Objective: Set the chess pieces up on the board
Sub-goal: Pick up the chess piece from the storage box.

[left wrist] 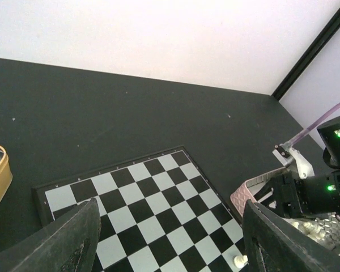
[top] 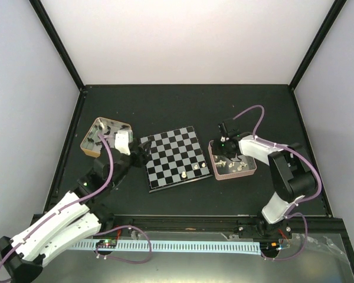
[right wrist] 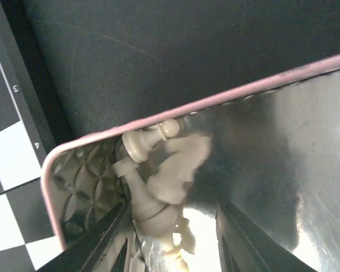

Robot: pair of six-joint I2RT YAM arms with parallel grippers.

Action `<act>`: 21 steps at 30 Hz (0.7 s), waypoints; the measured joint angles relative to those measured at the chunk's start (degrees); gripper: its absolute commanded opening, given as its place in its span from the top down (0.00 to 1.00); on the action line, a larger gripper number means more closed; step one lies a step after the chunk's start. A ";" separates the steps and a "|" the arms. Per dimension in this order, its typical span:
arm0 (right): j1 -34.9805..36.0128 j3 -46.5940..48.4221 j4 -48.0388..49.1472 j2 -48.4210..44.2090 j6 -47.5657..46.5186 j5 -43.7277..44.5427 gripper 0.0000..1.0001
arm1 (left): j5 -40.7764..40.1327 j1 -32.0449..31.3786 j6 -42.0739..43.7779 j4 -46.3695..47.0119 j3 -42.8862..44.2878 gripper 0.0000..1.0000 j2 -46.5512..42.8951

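On the near rows of the board (top: 176,154), three white pieces (top: 183,175) stand upright, so most of the set is yet to be placed. Just right of the board, the rest of the white pieces lie in a tumbled heap in the near-left corner of the pink tray (right wrist: 215,101), some resting on others. The right gripper (right wrist: 173,214) hangs over that heap, spread and pinching nothing. These pieces look light, hard and smooth, likely to slip or roll, so a pinch across the narrow waist of an outer piece seems safest. Left of the board, the left gripper (left wrist: 170,226) is spread and empty, and farther left on the desk (top: 165,106) sits a tin (top: 93,127).
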 measured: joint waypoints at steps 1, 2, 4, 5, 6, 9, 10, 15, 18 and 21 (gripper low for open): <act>0.09 0.33 0.04 0.61 0.02 0.04 0.60 | 0.09 0.00 -0.11 -0.11 -0.11 0.30 0.11; 0.17 0.63 0.17 1.29 0.02 0.15 0.61 | 0.17 0.00 -0.24 -0.15 -0.20 0.30 0.28; 0.26 0.87 0.26 2.23 0.00 0.61 0.66 | 0.35 0.02 -0.35 -0.24 -0.31 0.30 0.83; 0.31 1.16 0.28 2.32 0.07 1.18 0.68 | 0.42 0.04 -0.39 -0.31 -0.31 0.30 1.11; 0.33 1.31 0.20 2.34 -0.07 1.73 0.69 | 0.46 0.04 -0.42 -0.33 -0.31 0.30 1.22; 0.35 1.33 -0.85 2.45 -0.22 4.07 0.72 | 0.55 0.04 -0.44 -0.52 -0.31 0.30 1.22; 0.35 1.33 -1.14 2.45 -0.31 4.92 0.72 | 0.59 0.04 -0.44 -0.52 -0.31 0.30 1.22; 0.33 1.40 -1.99 2.43 -1.03 6.80 0.66 | 0.94 0.04 -0.46 -0.57 -0.31 0.30 1.27; 0.33 1.55 -2.29 2.40 -2.01 6.84 0.63 | 1.16 0.04 -0.50 -0.57 -0.31 0.30 1.68; 0.33 1.90 -3.04 2.40 -2.89 6.78 0.65 | 1.36 0.04 -0.70 -0.59 -0.31 0.30 1.99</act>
